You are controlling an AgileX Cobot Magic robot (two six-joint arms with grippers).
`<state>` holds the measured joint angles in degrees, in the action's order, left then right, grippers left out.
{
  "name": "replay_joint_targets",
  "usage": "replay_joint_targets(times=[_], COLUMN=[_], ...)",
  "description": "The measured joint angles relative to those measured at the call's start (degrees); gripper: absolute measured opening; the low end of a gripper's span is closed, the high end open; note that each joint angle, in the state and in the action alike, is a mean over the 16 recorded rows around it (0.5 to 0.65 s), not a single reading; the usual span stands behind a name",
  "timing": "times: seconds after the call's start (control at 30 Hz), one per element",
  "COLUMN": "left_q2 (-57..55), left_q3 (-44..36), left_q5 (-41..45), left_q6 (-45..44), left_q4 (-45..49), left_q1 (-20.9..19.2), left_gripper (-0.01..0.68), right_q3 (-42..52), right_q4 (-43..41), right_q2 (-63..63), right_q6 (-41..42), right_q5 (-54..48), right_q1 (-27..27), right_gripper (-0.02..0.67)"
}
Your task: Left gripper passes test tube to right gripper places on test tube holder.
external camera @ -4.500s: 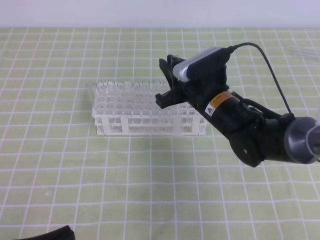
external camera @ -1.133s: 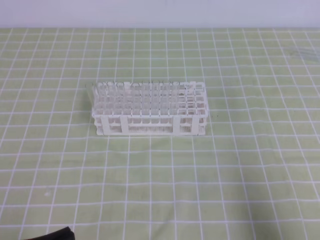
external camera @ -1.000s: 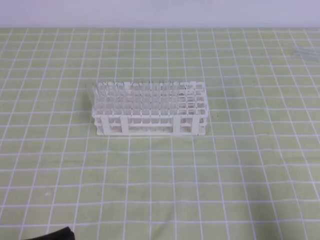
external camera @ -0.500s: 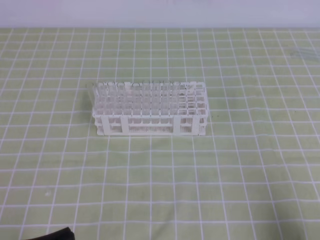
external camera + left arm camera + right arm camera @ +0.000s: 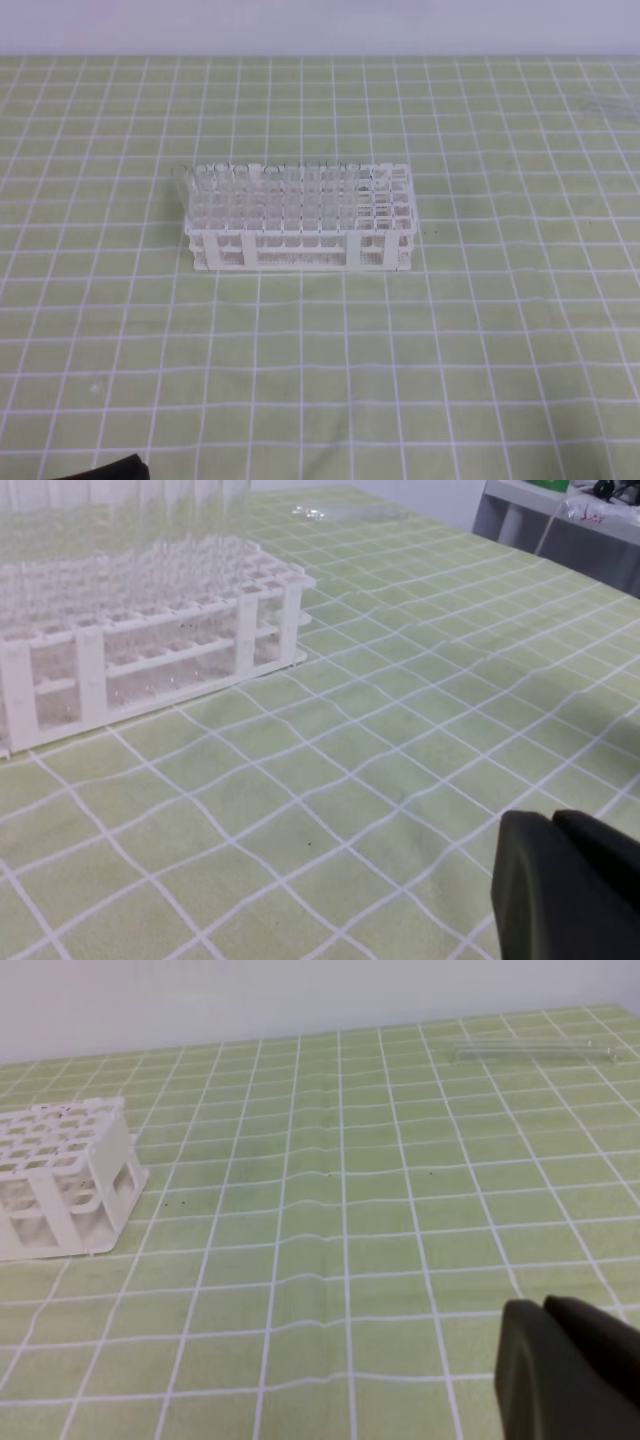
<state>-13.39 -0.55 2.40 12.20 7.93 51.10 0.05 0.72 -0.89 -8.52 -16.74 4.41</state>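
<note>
The white test tube holder point(image 5: 300, 240) stands mid-table on the green checked cloth, also in the left wrist view point(image 5: 150, 640) and the right wrist view point(image 5: 60, 1175). Several clear tubes point(image 5: 270, 185) stand upright in its left and middle holes; I cannot tell which is the task's test tube. My left gripper point(image 5: 553, 825) hovers low over the cloth, in front of the holder, shut and empty. Well to the right of the holder, my right gripper point(image 5: 543, 1310) is also shut with nothing in it. Neither gripper's fingers show in the exterior high view.
A clear tube point(image 5: 530, 1052) lies flat on the cloth at the far right, faint in the exterior high view point(image 5: 605, 102). A black part point(image 5: 100, 468) pokes in at the bottom left edge. Beyond the table's right side stands grey furniture point(image 5: 570, 520).
The right arm, which reached over the holder's right end several seconds ago, has withdrawn out of the exterior high view. Over the last second nothing has visibly moved.
</note>
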Motion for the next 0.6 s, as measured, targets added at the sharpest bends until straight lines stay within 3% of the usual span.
replay_joint_targets(times=[0.37, 0.47, 0.6], left_q2=[0.8, 1.6, 3.4], left_q3=[0.0, 0.0, -0.1], left_q5=[-0.6, -1.7, -3.5], left_q6=[-0.1, 0.0, 1.3], left_q4=[0.1, 0.0, -0.3], left_q1=[-1.4, -4.5, -11.5], left_gripper=[-0.003, -0.003, -0.002], right_q3=[0.0, 0.0, 0.0], right_q4=[0.1, 0.1, 0.1], right_q2=[0.0, 0.0, 0.0], right_q6=[0.0, 0.0, 0.0], right_q5=[0.0, 0.1, 0.1], right_q1=[0.0, 0.0, 0.0], right_gripper=[-0.016, -0.016, -0.016])
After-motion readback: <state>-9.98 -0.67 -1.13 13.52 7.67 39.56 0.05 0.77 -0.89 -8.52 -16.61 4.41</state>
